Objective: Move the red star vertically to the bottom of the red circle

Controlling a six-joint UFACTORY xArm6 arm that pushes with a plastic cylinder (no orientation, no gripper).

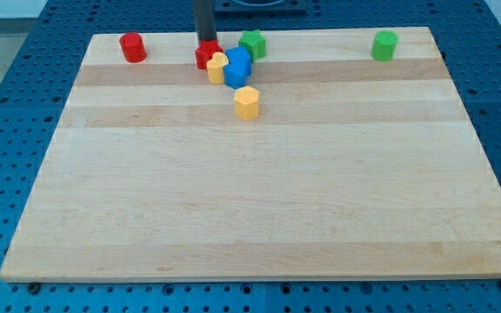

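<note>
The red circle (132, 47) stands near the board's top left edge. The red star (204, 56) sits at the top middle, partly hidden by the rod. My tip (205, 42) rests at the star's top side, touching it. A yellow block (217, 67) presses against the star's right side, with two blue blocks (237, 66) beside it. A green star (252, 43) sits just above and to the right of the blue blocks.
A yellow hexagon (247, 103) lies just below the cluster. A green block (385, 45) stands near the top right edge. The wooden board (259, 200) lies on a blue perforated table.
</note>
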